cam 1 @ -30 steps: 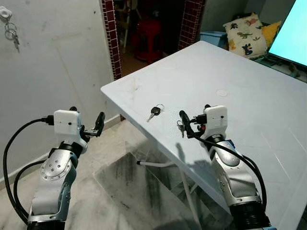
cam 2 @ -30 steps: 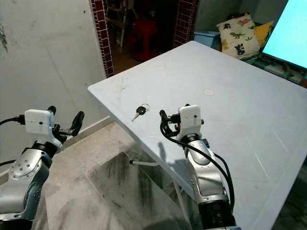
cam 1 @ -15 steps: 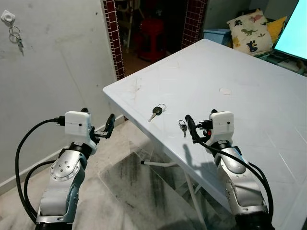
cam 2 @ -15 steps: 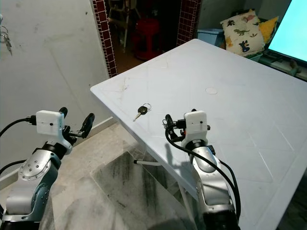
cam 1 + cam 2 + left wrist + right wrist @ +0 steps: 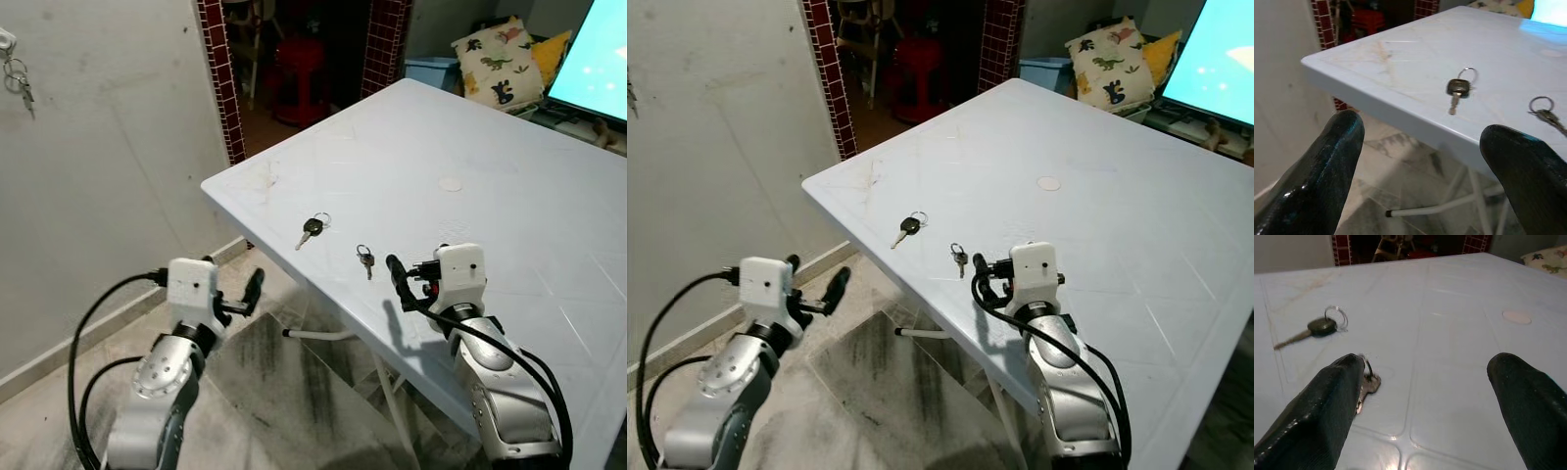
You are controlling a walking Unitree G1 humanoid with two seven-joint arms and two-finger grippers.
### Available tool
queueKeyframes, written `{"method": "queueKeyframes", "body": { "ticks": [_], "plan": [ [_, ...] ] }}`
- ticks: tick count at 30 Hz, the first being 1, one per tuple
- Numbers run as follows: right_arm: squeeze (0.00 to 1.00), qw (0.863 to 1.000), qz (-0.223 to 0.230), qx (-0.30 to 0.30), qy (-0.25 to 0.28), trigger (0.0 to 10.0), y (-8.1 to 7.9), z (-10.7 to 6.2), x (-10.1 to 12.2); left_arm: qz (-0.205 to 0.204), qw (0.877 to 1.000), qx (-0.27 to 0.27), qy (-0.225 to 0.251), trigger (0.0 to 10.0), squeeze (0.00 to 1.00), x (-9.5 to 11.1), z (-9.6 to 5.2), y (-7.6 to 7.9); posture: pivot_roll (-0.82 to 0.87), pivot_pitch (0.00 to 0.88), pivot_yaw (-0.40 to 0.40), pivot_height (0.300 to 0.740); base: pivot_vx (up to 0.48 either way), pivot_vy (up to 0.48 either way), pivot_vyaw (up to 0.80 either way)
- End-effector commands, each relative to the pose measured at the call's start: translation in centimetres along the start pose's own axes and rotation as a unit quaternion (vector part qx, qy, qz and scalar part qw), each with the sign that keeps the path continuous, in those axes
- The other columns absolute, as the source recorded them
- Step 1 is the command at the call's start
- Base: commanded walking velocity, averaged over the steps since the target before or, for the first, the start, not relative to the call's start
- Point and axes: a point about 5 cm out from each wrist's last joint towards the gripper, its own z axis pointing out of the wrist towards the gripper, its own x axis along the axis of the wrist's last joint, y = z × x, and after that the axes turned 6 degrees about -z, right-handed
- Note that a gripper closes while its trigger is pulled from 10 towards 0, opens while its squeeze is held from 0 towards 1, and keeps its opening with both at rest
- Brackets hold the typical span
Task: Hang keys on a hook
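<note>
In your head view, two sets of keys lie on the white tabletop: a black-headed key and a small silver bunch just left of your right hand. Your left wrist view shows the left hand spread, empty, off the tabletop's edge. Your right wrist view shows the right hand released, one finger beside the bunch.

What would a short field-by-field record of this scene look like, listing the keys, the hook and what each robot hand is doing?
surface: white table
black-headed key: lying flat on the table near its corner edge
small key bunch: lying on the table, beside the right gripper's fingers
wall hook: on the wall, upper left, with another key set already hanging
right gripper: open, low over the table, next to the small key bunch, holding nothing
left gripper: open, off the table edge above the floor, holding nothing
task state: neither table key is picked up yet
</note>
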Motion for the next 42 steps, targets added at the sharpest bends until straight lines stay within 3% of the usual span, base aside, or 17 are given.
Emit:
{"method": "queueKeyframes", "body": {
  "ticks": [1, 11, 15, 22, 31, 42],
  "plan": [
    [0.00, 1.000, 0.005, -0.001, 0.011, 10.0, -0.1, 0.2, 0.8, 0.003, 1.000, 0.001, 0.006, 10.0, 0.00, 0.5, -0.3, -0.2, 0.06, 0.000, 0.003, 0.740, 0.000, 0.000, 0.00],
    [0.00, 1.000, 0.011, 0.009, 0.016, 10.0, -0.9, 0.8, 1.2, 0.020, 1.000, 0.015, 0.012, 10.0, 0.00, 1.5, -0.4, -1.2, 0.12, 0.000, -0.003, 0.740, 0.000, 0.000, 0.00],
    [0.00, 1.000, 0.014, 0.016, 0.014, 10.0, -1.2, 0.9, 1.0, 0.025, 0.999, 0.033, 0.015, 10.0, 0.00, 1.8, -1.0, -1.9, 0.14, 0.000, -0.010, 0.740, 0.000, 0.000, 0.00],
    [0.00, 1.000, 0.006, 0.012, 0.015, 10.0, -0.7, 1.2, 1.0, 0.031, 0.998, 0.048, 0.013, 10.0, 0.00, 1.9, -1.4, -2.8, 0.16, 0.000, -0.008, 0.740, 0.000, 0.000, 0.00],
    [0.00, 1.000, 0.008, 0.015, 0.003, 10.0, -1.0, 0.7, -0.1, 0.035, 0.998, 0.046, 0.011, 10.0, 0.00, 2.1, -1.7, -2.7, 0.20, 0.000, -0.015, 0.740, 0.000, 0.000, 0.00],
    [0.00, 0.999, 0.008, 0.049, 0.015, 10.0, -2.1, 2.4, 0.8, 0.026, 0.996, 0.086, 0.010, 10.0, 0.00, 1.6, -3.6, -2.8, 0.26, 0.000, -0.070, 0.740, 0.000, 0.000, 0.00]
  ]
}}
